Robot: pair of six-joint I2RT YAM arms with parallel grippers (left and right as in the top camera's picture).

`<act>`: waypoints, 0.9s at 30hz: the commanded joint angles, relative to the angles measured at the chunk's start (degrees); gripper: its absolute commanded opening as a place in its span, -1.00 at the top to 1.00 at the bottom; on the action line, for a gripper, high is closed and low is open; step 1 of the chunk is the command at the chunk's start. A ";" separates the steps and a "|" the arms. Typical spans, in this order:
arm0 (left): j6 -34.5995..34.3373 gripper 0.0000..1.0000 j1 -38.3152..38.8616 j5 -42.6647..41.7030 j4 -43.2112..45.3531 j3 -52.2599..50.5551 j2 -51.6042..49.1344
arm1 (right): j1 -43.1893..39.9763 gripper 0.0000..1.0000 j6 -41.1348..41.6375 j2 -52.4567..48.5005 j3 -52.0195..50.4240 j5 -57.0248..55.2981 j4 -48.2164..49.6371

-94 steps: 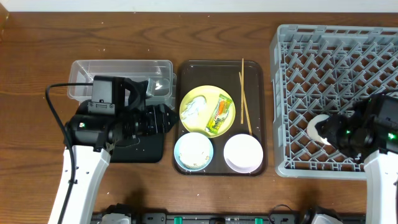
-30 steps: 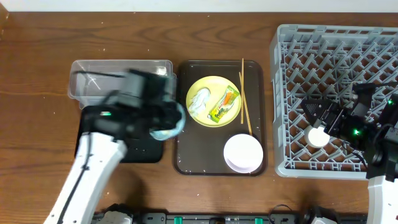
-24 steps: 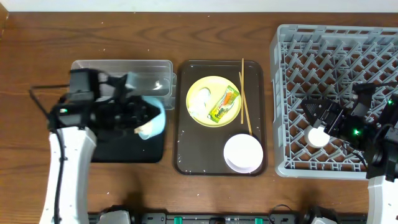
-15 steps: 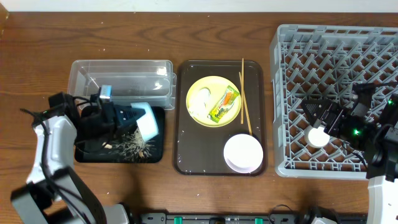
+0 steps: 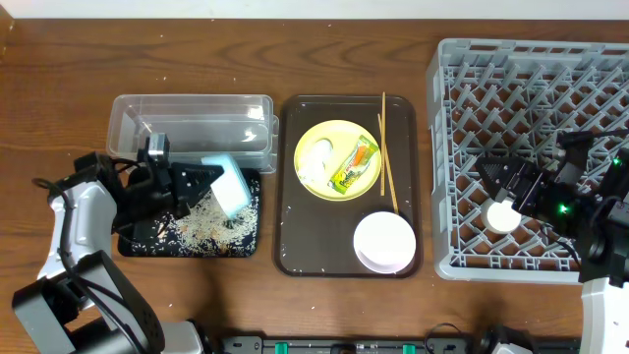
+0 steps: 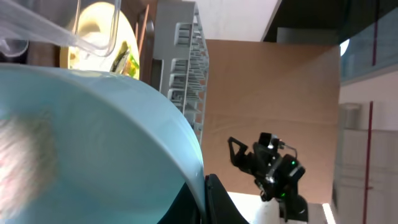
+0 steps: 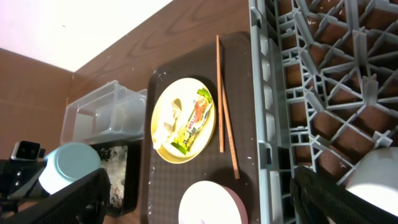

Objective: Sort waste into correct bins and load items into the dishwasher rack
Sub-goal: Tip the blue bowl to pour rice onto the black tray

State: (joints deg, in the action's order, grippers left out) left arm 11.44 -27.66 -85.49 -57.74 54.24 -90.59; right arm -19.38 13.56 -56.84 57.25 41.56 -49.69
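**Overhead.** Left gripper [image 5: 206,181], near the left edge: clenched on the light blue bowl [image 5: 231,187], which is tipped over the black tray [image 5: 133,246]. Rice scraps [image 5: 201,221] lie strewn on that tray. Clear tub [image 5: 187,118] sits just behind it.

Brown serving tray [image 5: 295,251], centre: yellow plate [image 5: 324,185] carrying the snack wrapper [image 5: 352,167] and paper scrap [image 5: 316,155], plus chopsticks [image 5: 385,147] and a white bowl [image 5: 383,241].

Dishwasher rack [image 5: 531,79], right edge: white cup [image 5: 503,216] inside, with the right gripper [image 5: 506,187] just beside it.

**Left wrist.** The blue bowl fills the lower left of the frame.

**Right wrist.** Fingers [image 7: 62,199] are splayed wide and hold nothing.

**Progress.** Apparently early: the rice is dumped and the cup racked. The wrapper, paper, plate, both bowls and chopsticks remain.
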 commanded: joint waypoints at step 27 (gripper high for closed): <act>6.78 0.88 1.20 8.90 -9.33 -0.74 4.22 | -0.04 -0.85 -1.01 0.15 0.72 0.24 -0.09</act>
State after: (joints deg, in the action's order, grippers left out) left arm 15.94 -28.73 -80.75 -66.43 53.06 -90.02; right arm -19.38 13.41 -56.86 57.25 41.56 -49.95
